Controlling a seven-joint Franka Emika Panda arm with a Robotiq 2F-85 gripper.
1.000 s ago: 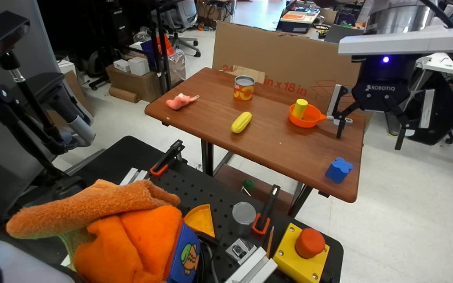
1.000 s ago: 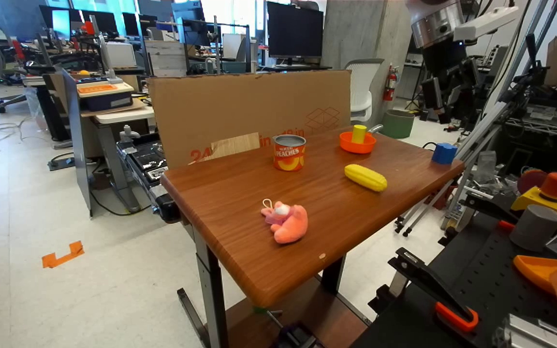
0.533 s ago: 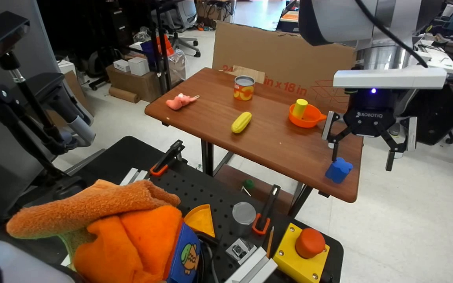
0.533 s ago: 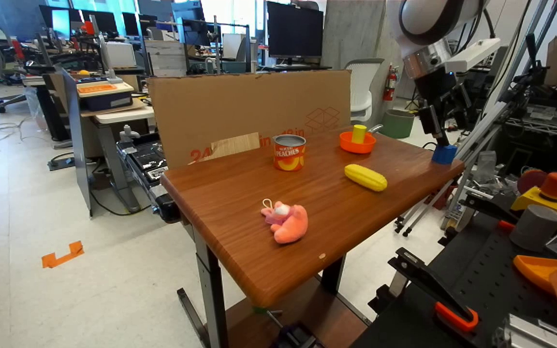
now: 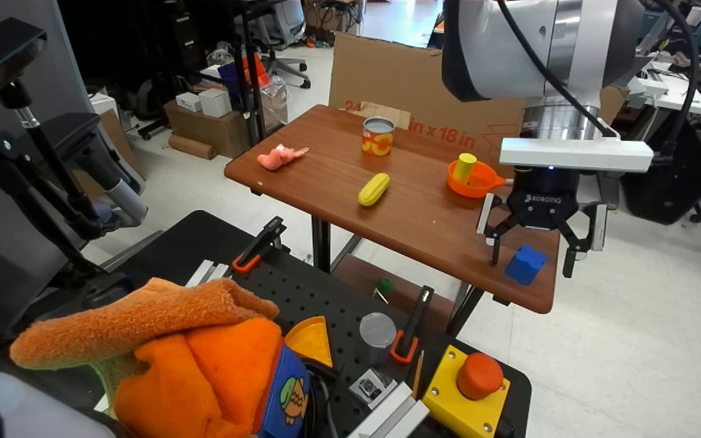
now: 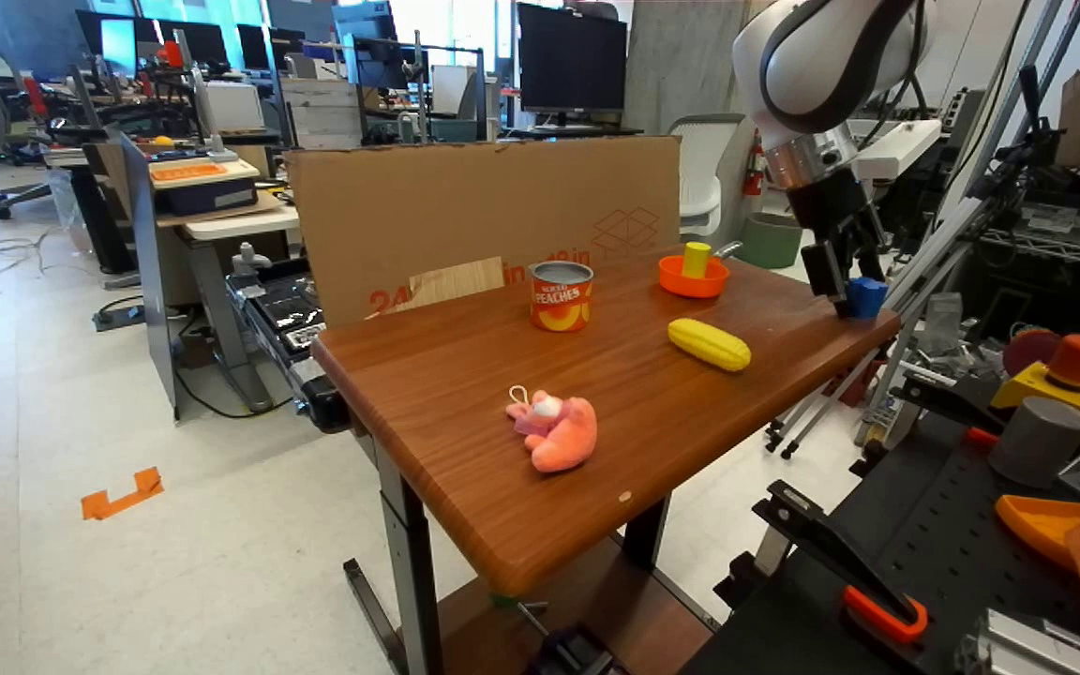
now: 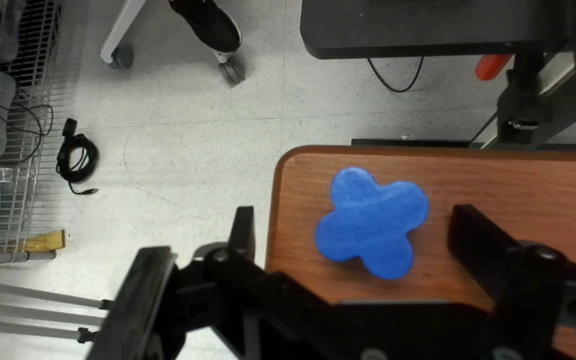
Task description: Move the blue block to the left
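Now my fingers [image 7: 480, 245] stand wide apart and hold nothing; the blue block [image 7: 370, 222] is between them, near the corner of the desk [image 7: 508, 185]. It lies closer to the finger over the desk, while the other hangs beyond the edge. With four round lobes, it shows no long axis. Probably I should shift inward before I squeeze, then carry it left.

Windows [image 6: 456, 19] glare white in an exterior view.
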